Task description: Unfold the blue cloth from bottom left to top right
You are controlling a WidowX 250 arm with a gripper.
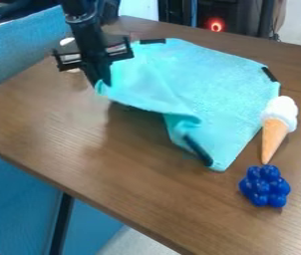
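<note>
Cloth (210, 82), light blue and partly folded, lies on the wooden table (67, 144) in the camera view—we see the black gripper (100, 83) pinching its lifted left corner between closed jaws. Rightward, we find a toy ice cream cone (275, 127)—then blue toy grapes (265, 187).

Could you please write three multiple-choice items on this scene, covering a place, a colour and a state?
1. Relative to the cone, the blue toy is:
A) farther from the camera
B) nearer the camera
C) on top of it

2. The cone's scoop is:
A) red
B) green
C) white

3. The cloth's corner at the gripper is:
A) lifted
B) lying flat
C) tucked under

1 B: it sits just past the cone's tip.
2 C: the scoop shows white.
3 A: the edge rises to the gripper, shadow beneath.
</note>
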